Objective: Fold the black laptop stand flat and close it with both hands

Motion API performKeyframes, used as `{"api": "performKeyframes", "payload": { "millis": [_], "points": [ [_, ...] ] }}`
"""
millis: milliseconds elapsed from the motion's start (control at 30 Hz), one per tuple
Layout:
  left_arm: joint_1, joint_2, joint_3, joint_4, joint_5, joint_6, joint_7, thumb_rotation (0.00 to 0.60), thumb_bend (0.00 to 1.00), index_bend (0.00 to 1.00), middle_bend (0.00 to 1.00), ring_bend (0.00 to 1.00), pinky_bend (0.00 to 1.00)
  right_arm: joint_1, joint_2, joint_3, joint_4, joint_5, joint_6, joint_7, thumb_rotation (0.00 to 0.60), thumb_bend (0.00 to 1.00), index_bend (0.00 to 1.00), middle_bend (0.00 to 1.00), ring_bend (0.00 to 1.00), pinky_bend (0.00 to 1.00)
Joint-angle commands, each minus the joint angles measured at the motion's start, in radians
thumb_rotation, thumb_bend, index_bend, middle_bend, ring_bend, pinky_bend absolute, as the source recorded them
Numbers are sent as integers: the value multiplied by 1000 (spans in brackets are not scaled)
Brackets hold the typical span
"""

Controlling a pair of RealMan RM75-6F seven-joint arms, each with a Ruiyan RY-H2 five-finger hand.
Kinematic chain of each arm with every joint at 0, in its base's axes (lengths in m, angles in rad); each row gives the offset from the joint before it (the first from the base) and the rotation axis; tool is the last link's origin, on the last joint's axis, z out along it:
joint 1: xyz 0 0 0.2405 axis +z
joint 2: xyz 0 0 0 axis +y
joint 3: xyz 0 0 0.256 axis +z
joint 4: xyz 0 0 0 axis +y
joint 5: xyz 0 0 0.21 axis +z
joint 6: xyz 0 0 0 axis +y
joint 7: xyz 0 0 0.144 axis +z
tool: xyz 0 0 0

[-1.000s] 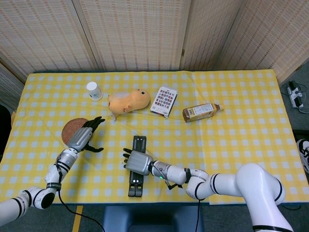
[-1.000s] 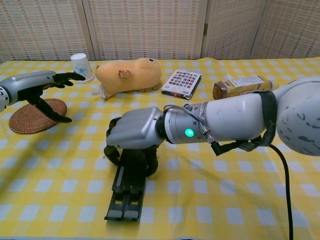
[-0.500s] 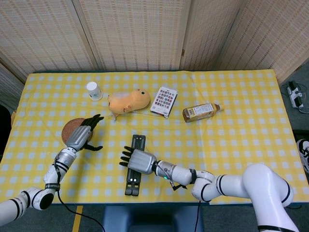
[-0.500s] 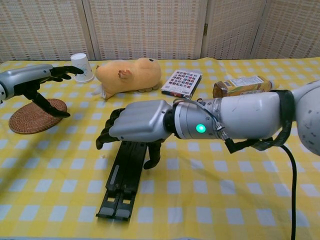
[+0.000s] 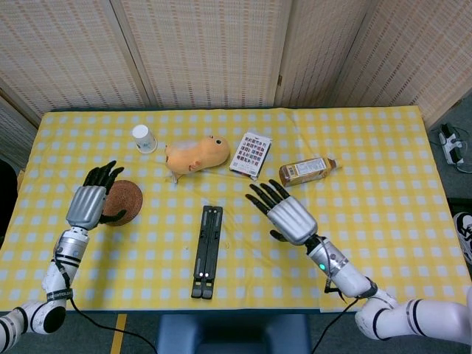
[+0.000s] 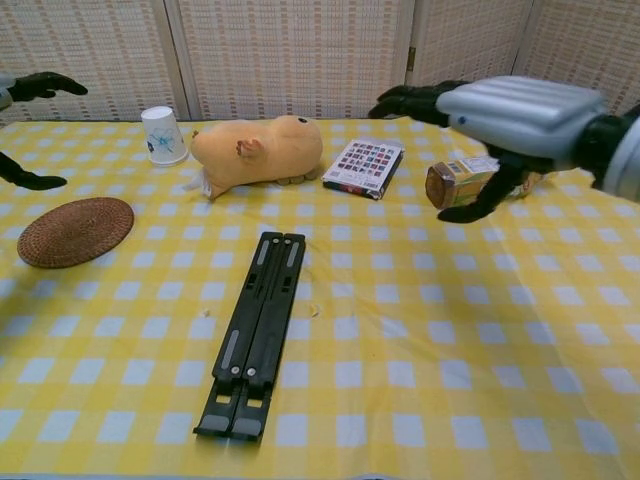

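Stand: black laptop stand (image 5: 206, 251) lies folded flat on the table (image 5: 383, 169), close to the middle of its near edge, both bars pressed together
Left robot hand (image 5: 90, 203): fingers spread, holding nothing, raised over the woven coaster (image 5: 125, 200) by the left edge
Right robot hand (image 5: 285, 213): fingers spread, holding nothing, raised right of the stand, apart from it
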Motion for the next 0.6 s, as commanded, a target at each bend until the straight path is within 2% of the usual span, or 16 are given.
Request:
{"api": "performKeyframes", "payload": {
  "millis": [33,167,300,433,600],
  "points": [
    [76,35,29,-43,21,98,52,600,265,132,1,0,0,-149,119,-54,-69,-4,145,82,600,268,0,0,0,0],
    [140,85,73,-120,45,158,96,600,261,119,1,0,0,-271,181,-89,-67,-19,256,191,600,269,0,0,0,0],
    [223,116,106,-199,77,262,108,600,256,109,1,0,0,-388,224,-122,-48,-38,343,332,600,269,0,0,0,0],
    [287,123,134,-234,118,343,104,600,258,107,1,0,0,-475,248,-150,-19,-55,389,431,600,269,0,0,0,0],
    [340,131,160,-254,157,392,103,600,258,108,1,0,0,-548,249,-159,27,-88,430,486,600,269,0,0,0,0]
  ]
}}
